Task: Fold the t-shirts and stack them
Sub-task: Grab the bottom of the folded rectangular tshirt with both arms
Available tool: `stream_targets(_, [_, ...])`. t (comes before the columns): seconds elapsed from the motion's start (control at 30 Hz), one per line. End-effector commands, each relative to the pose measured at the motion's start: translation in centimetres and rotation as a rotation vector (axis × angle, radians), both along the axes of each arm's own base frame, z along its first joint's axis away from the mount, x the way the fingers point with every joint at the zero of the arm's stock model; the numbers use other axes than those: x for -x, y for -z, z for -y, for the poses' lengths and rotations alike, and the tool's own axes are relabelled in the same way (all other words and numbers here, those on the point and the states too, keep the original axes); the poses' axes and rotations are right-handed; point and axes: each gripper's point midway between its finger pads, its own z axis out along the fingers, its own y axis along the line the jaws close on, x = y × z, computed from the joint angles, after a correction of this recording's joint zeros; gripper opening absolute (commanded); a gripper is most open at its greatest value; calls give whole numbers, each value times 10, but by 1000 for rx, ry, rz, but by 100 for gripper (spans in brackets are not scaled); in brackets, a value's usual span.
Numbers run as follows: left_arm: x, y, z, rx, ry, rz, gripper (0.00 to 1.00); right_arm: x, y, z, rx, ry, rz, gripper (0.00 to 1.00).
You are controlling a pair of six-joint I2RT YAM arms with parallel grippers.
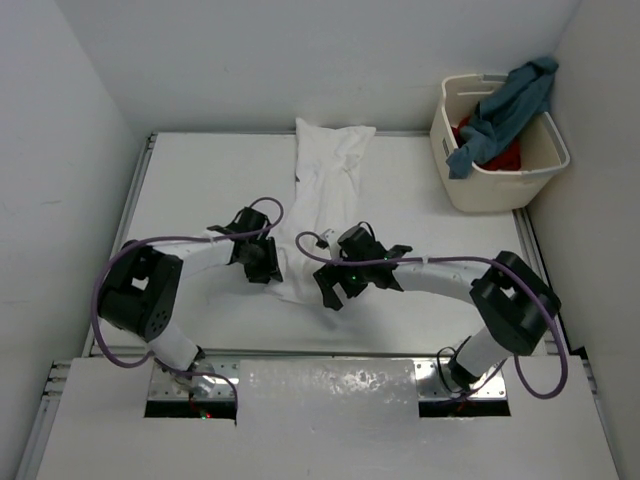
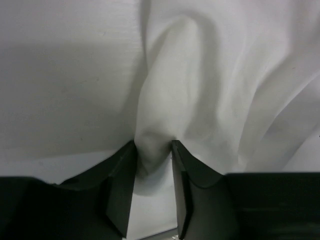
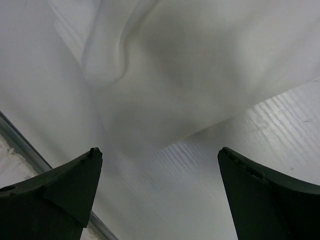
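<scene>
White t-shirt (image 1: 325,180) lies bunched lengthwise mid tabletop (image 1: 200,190). Left end effector (image 2: 152,162) closing on a fold of it. Right end effector (image 3: 160,170) spread apart over its edge. Blue-grey t-shirt (image 1: 505,110) draped over basket (image 1: 500,192), red t-shirt (image 1: 497,152) inside.

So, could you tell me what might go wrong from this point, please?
1. The left gripper is closing on just a narrow fold of the white shirt; it could slip out or lift only one layer.
2. The right gripper is open near the shirt's edge; pulling one-sided would likely bunch the shirt more.
</scene>
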Motion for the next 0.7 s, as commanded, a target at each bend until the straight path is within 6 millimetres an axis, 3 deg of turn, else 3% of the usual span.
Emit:
stream_targets(0.0, [16, 15, 11, 16, 39, -54, 30, -4, 2, -17, -22, -4, -3, 95])
stream_targets(0.17, [30, 17, 16, -11, 46, -75, 23, 2, 10, -19, 6, -16, -32, 85])
stream_targets(0.2, [32, 17, 15, -17, 42, -83, 16, 3, 12, -17, 15, -14, -37, 82])
stream_targets(0.23, [34, 18, 15, -19, 43, -87, 16, 3, 16, -15, 30, -10, -42, 81])
stream_targets(0.27, [37, 20, 11, -34, 35, -94, 16, 1, 18, -14, 46, -1, -36, 71])
stream_targets(0.33, [43, 21, 9, -36, 20, -114, 16, 2, 25, -8, 79, 11, -54, 63])
stream_targets(0.37, [48, 22, 8, -34, 8, -126, 17, 3, 28, -5, 92, 21, -59, 50])
stream_targets(0.53, [65, 18, 22, -27, 31, -138, 13, 20, 35, 16, 137, 33, -88, 29])
stream_targets(0.6, [74, 16, 32, -14, 43, -139, 9, 28, 33, 15, 113, 14, -109, 16])
stream_targets(0.67, [85, 17, 31, -26, 31, -163, 9, 37, 31, 16, 94, 1, -133, 10])
